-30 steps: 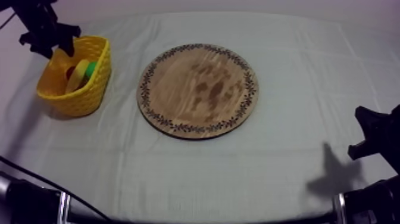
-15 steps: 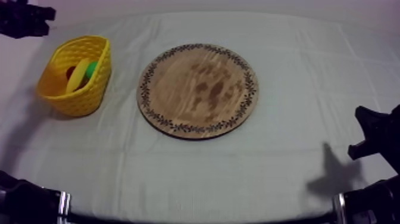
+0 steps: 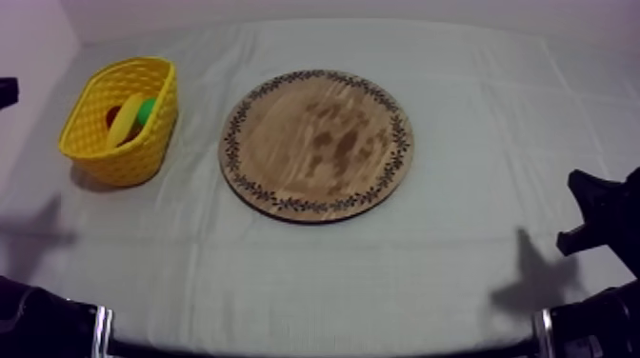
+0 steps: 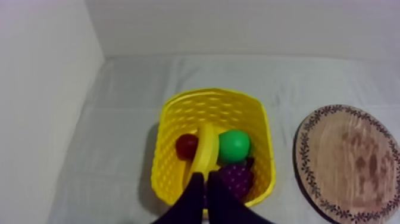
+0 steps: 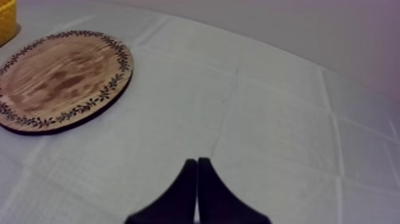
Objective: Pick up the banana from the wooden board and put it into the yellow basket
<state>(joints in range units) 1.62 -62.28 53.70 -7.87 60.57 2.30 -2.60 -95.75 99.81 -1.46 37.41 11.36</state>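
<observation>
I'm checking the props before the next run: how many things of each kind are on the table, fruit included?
yellow basket: 1
wooden board: 1
banana: 1
small red fruit: 1
green fruit: 1
bunch of grapes: 1
Total: 6

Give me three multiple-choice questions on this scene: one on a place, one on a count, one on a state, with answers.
1. Where is the banana? A on the wooden board; B in the yellow basket; C on the cloth.
2. How many fruits does the basket hold? A two; B three; C four.
3. The left hand is: A shut on nothing; B open; C shut on the banana.
Answers: B, it lies inside the basket; C, banana, pear, grapes, small red fruit; A, it forms a narrow wedge.
</observation>
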